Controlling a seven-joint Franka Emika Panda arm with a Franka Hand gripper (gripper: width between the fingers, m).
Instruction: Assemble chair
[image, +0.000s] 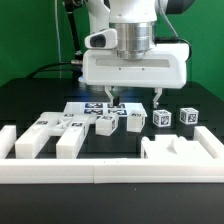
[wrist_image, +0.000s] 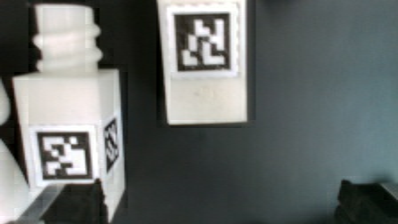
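On the dark table (wrist_image: 267, 170), a white bar (wrist_image: 208, 95) carrying a black-and-white tag (wrist_image: 208, 42) lies just beside, yet apart from, a white block (wrist_image: 71, 110) with a ridged peg (wrist_image: 64, 40).

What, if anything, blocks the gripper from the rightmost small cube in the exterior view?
Likely nothing, so it looks reachable. The cube stands apart with its top uncovered, and the gripper hangs open over the neighbouring parts.

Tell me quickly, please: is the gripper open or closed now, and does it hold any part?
The gripper is open and holds nothing; it hangs above the white chair parts.
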